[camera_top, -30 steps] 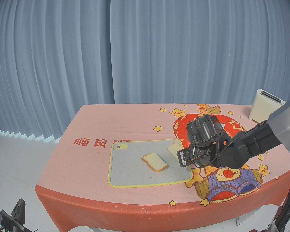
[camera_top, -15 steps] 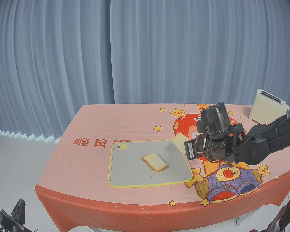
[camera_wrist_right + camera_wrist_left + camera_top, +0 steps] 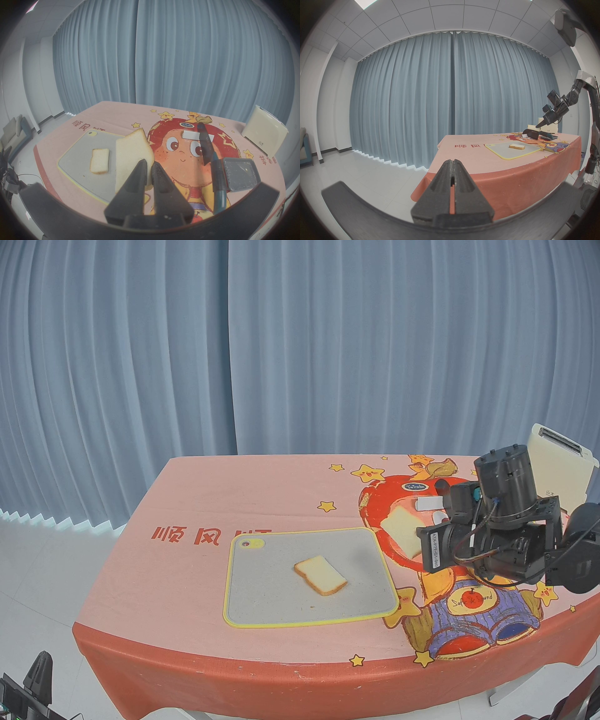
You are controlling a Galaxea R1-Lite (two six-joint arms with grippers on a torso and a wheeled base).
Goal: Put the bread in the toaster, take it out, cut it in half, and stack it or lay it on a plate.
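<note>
Pale, soft-crumbed bread slice (image 3: 132, 153), flat with a domed top, is pinched at its lower edge by the right gripper (image 3: 149, 165) and held upright over the tablecloth (image 3: 250, 496), between grey cutting board (image 3: 269, 596) and boxy cream toaster (image 3: 553, 468). Step, I judge: carrying it to the plate. Next: bring the slice over the plate and lower it gently. A smaller crusted piece (image 3: 320, 575) lies on the board. Off the table, the left gripper (image 3: 452, 179) is pressed together, empty.

bread slice (image 3: 403, 530) aloft beside cutting board (image 3: 262, 596) | smaller piece (image 3: 320, 575) on board
</note>
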